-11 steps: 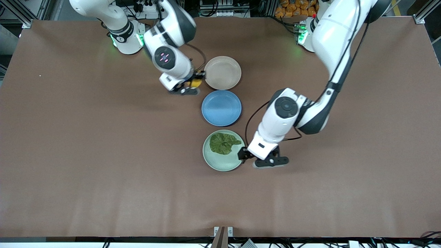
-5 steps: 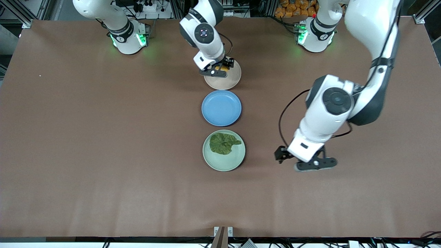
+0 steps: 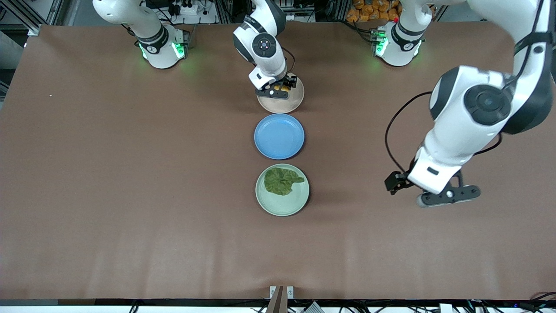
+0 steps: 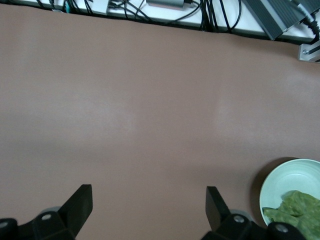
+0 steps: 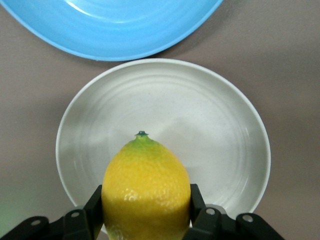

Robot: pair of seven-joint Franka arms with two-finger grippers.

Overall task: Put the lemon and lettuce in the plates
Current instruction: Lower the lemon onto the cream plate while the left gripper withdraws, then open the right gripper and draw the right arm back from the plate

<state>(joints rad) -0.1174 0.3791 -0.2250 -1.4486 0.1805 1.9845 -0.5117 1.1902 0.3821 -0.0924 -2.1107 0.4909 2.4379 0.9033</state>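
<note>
My right gripper (image 3: 280, 86) is shut on the yellow lemon (image 5: 146, 192) and holds it over the beige-pink plate (image 3: 290, 102), the plate farthest from the front camera; the plate also shows in the right wrist view (image 5: 220, 130). The dark green lettuce (image 3: 281, 181) lies in the mint green plate (image 3: 282, 204), the plate nearest the camera. My left gripper (image 3: 402, 184) is open and empty over bare table toward the left arm's end, apart from the mint plate. In the left wrist view its fingertips (image 4: 80, 202) stand wide apart, and the mint plate (image 4: 295, 180) with lettuce (image 4: 295, 210) shows at the edge.
A blue plate (image 3: 279, 136) sits between the two task plates; it also shows in the right wrist view (image 5: 115, 25). The table's edge with cables and a metal bracket (image 4: 310, 50) shows in the left wrist view.
My right gripper carried the lemon from beside the beige-pink plate to over it. My left gripper moved away from the mint plate toward the left arm's end of the table.
</note>
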